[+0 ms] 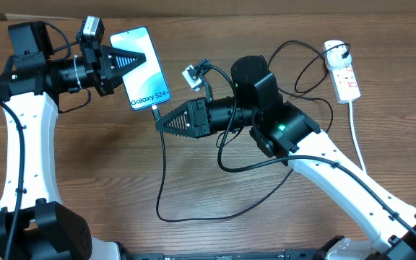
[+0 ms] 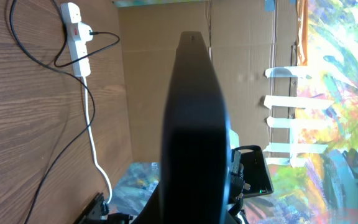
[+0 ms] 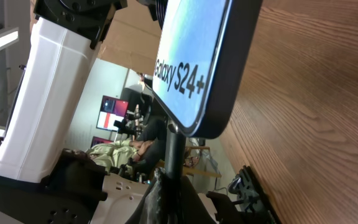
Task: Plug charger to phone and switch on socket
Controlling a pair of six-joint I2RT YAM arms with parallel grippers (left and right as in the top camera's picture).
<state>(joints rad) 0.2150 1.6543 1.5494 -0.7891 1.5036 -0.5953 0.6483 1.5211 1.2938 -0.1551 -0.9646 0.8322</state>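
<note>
Gripping, left gripper (image 1: 146,58): fingers closed on the phone (image 1: 150,83), coming in from its long left side near the top end, wrist rolled on its side.
right gripper (image 1: 159,124): clenched on the charger (image 1: 162,155) right at its end, fingertips just below the phone's bottom edge.
connector (image 3: 171,146): in the right wrist view it stands straight up out of the fingertips and meets the phone's bottom edge. Can't tell if it's fully seated.
phone: screen up and lit light blue, "Galaxy S24+" readable. It's held over the far left of the table (image 1: 85,159), between the two grippers. It's lifted off the wood.
charger run: the cable drops from the phone toward the near edge, then loops right under the right arm. More slack coils lie behind the arm, up to the socket (image 1: 344,76).
socket: far right of the table, well apart from both grippers. A white plug (image 1: 338,52) is in its far end and the red markings are visible. The switch position is too small to read.
white cord (image 1: 356,137): leaves the socket's near end and runs toward the near edge beside the right arm.
left wrist view: a dark blurred shape fills the centre, with the socket at upper left.
</note>
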